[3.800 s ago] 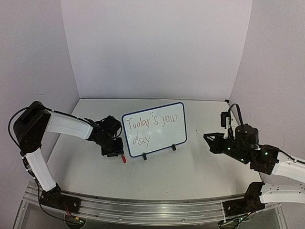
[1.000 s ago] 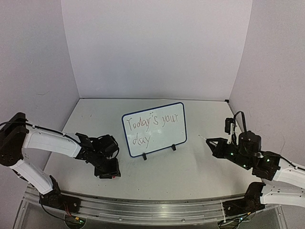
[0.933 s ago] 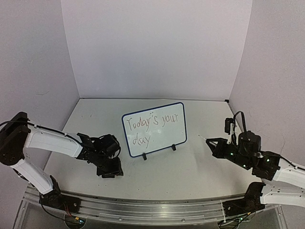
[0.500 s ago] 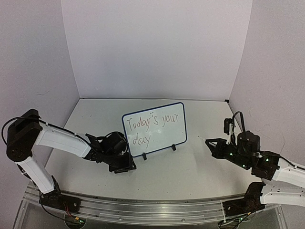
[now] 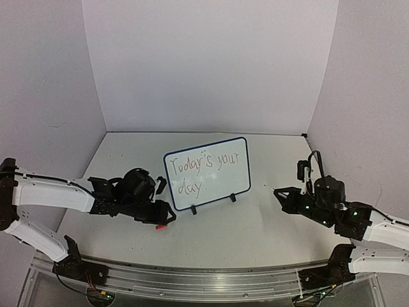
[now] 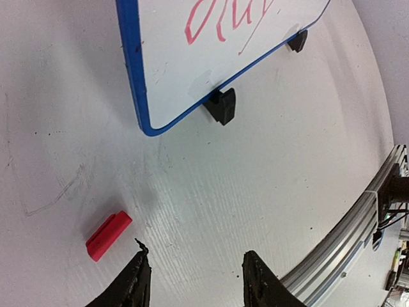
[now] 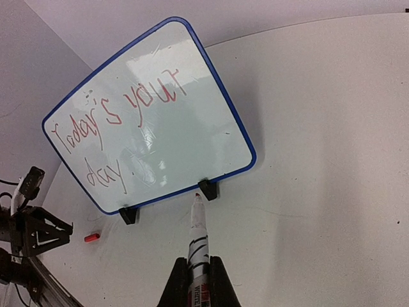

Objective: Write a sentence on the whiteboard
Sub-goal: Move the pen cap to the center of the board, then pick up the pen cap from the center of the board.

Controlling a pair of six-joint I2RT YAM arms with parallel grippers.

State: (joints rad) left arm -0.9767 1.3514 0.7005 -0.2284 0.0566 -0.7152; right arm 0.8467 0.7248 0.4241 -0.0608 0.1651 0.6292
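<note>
whiteboard point(image 5: 206, 173) stands mid-frame on table point(image 5: 255, 230). cap point(image 5: 162, 226) lies lower left of it, just beside left gripper point(image 6: 195, 272). right gripper point(image 5: 282, 194) with marker point(image 7: 197, 233) sits right, apart from whiteboard.

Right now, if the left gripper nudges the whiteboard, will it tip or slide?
It probably tips easily: the whiteboard stands on edge on only two small feet. It looks thin and light, so a low push may just slide it across the smooth table. Its frame looks rigid, unlikely to flex.
</note>
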